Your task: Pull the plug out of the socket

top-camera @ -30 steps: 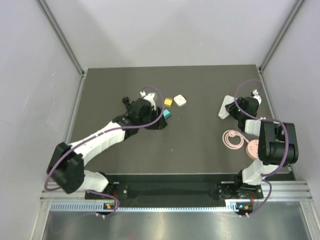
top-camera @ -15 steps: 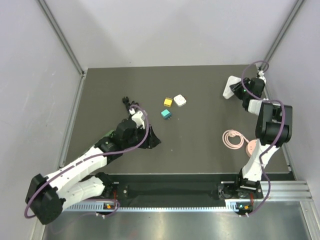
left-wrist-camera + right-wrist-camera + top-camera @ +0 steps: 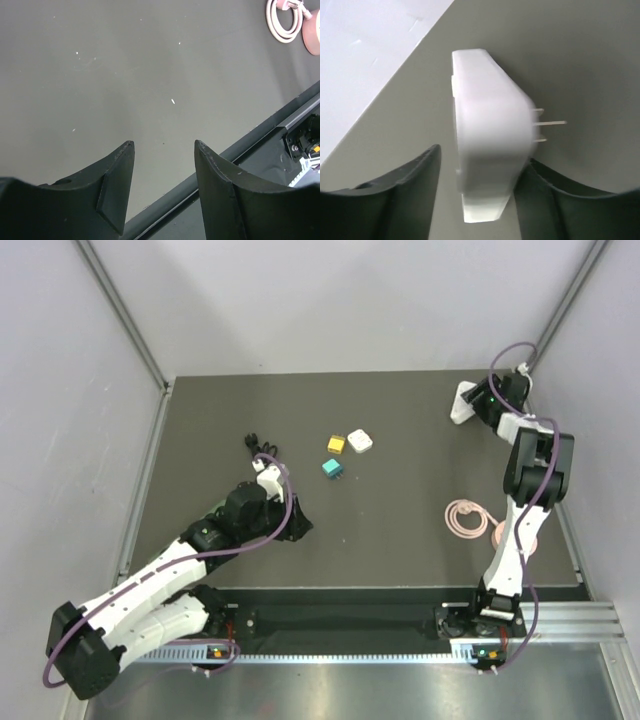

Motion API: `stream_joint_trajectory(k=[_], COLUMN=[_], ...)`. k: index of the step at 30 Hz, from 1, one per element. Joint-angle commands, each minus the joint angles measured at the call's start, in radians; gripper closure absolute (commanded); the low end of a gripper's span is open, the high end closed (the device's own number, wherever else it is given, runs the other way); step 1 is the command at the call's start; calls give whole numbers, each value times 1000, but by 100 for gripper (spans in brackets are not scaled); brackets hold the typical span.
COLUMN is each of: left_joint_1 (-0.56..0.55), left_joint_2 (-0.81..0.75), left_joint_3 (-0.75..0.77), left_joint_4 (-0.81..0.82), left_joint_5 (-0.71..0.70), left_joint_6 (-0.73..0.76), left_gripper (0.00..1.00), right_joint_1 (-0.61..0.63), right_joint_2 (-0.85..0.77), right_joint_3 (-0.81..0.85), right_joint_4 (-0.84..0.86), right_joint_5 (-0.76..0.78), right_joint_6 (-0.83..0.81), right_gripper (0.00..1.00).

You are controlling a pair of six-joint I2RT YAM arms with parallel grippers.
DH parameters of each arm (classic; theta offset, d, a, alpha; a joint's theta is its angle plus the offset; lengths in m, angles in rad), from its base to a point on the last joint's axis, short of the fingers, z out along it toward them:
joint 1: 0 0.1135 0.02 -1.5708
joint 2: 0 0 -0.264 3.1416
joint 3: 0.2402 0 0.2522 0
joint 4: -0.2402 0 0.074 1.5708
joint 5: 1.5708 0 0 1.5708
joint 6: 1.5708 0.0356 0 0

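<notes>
Teal plug (image 3: 332, 468) lies on the worktop (image 3: 400, 530), well apart from the white socket (image 3: 490, 125), which sits loosely inside the parted right pincer (image 3: 482, 160); left pincer (image 3: 164, 145) stands apart, empty.

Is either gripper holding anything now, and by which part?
Left gripper: nothing. Right gripper: the socket sits between its jaws, a gap on one side; hold uncertain.

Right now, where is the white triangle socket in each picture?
Top view: the socket is near the table's far right corner.
Left wrist view: it is not in this picture.
Right wrist view: it is big and in the middle.
Shared landmark: the dark grey table shows in all three views.
</notes>
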Motion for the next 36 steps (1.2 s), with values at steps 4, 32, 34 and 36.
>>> stream_joint_trajectory(k=[4,32,34,36], left_joint_1=[-2,0,0,0], left_joint_2=[-8,-39,-39,-42], left_joint_3=[10,-223,-263,-302], left_joint_4=[32,350,413,454], left_joint_5=[24,161,178,186], left_joint_6=[-21,-358,-396,-430], left_gripper=[44,41,41,41], right_joint_1=[-6,500,551,591], right_joint_2=[-19,-928,-1045,-1131], right_joint_3=[181,-516,-661,-764], right_joint_4=[-296,-427,-372,-329], right_joint_5=[149,405,370,303], right_joint_6=[-154,-243,-205,-174], right_gripper=[13,0,0,0])
